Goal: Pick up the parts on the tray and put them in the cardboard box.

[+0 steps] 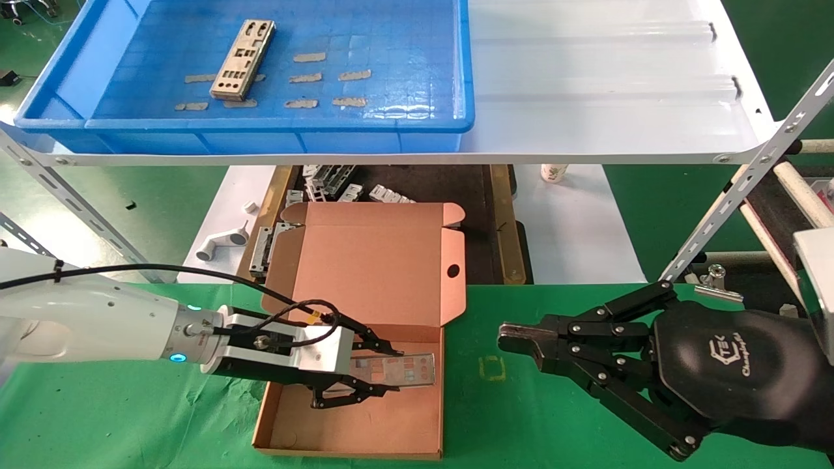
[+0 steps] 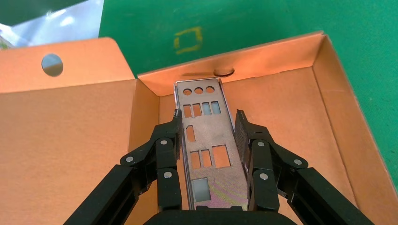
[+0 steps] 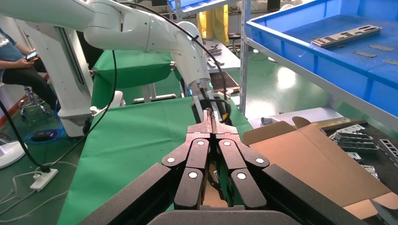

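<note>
- The flat brown cardboard box point(image 1: 365, 417) lies open on the green cloth tabletop point(image 1: 130, 417). Its hinged lid point(image 1: 374, 260) leans back and has a small round hole point(image 1: 453, 270).
- The left gripper point(image 1: 365, 374) reaches into the box from the robot's left. Its black fingers point(image 2: 166, 140) press on the two long edges of a thin, flat, silver-grey metal plate point(image 2: 206, 140), so they are closed on it.
- This plate is long and shiny, with three round holes at the far end and many square holes. It is held low inside the box, with its far end near the box wall.
- Another silver-grey plate with cutouts point(image 1: 242, 58) lies flat in the big bright-blue plastic tray point(image 1: 273, 137), which has a gridded floor.
- The tray sits on a glossy white shelf point(image 1: 606, 85).
- The right gripper point(image 1: 515, 339) waits over the green cloth beside the box, its black fingers point(image 3: 211, 126) pressed together on nothing.
</note>
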Robot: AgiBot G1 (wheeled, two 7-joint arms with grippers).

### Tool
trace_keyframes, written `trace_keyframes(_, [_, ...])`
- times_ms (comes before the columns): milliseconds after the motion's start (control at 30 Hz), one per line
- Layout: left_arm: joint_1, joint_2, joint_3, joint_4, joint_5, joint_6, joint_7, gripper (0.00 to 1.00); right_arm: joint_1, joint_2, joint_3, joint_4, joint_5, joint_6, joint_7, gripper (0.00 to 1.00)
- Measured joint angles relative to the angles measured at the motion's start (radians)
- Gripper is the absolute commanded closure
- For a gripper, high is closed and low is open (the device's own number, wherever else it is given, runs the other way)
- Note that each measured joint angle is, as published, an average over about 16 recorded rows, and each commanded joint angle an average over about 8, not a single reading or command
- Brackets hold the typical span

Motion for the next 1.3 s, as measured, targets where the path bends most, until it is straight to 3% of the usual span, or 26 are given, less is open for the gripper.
trace_keyframes(133, [-0.012, 0.02, 0.004, 0.049, 0.007, -0.003, 0.012, 0.12, 0.0, 0.0, 0.0, 0.0, 0.0, 0.0, 0.0, 1.0])
trace_keyframes(200, [-0.019, 0.027, 0.007, 0.07, 0.012, 0.0, 0.018, 0.0, 0.0, 0.0, 0.0, 0.0, 0.0, 0.0, 0.0, 1.0])
trace_keyframes(633, [-0.064, 0.038, -0.001, 0.165, -0.002, 0.065, 0.052, 0.0, 0.0, 0.0, 0.0, 0.0, 0.0, 0.0, 0.0, 1.0])
trace_keyframes(667, [-0.065, 0.036, -0.004, 0.166, -0.005, 0.071, 0.051, 0.0, 0.0, 0.0, 0.0, 0.0, 0.0, 0.0, 0.0, 0.96])
trace_keyframes(900, [-0.051, 0.008, -0.039, 0.133, -0.043, 0.104, 0.014, 0.0, 0.0, 0.0, 0.0, 0.0, 0.0, 0.0, 0.0, 0.09])
trace_keyframes(933, [-0.046, 0.002, -0.046, 0.123, -0.05, 0.107, 0.004, 0.0, 0.0, 0.0, 0.0, 0.0, 0.0, 0.0, 0.0, 0.01])
trace_keyframes(1300, [0.047, -0.082, -0.145, -0.052, -0.139, 0.106, -0.134, 0.0, 0.0, 0.0, 0.0, 0.0, 0.0, 0.0, 0.0, 0.0])
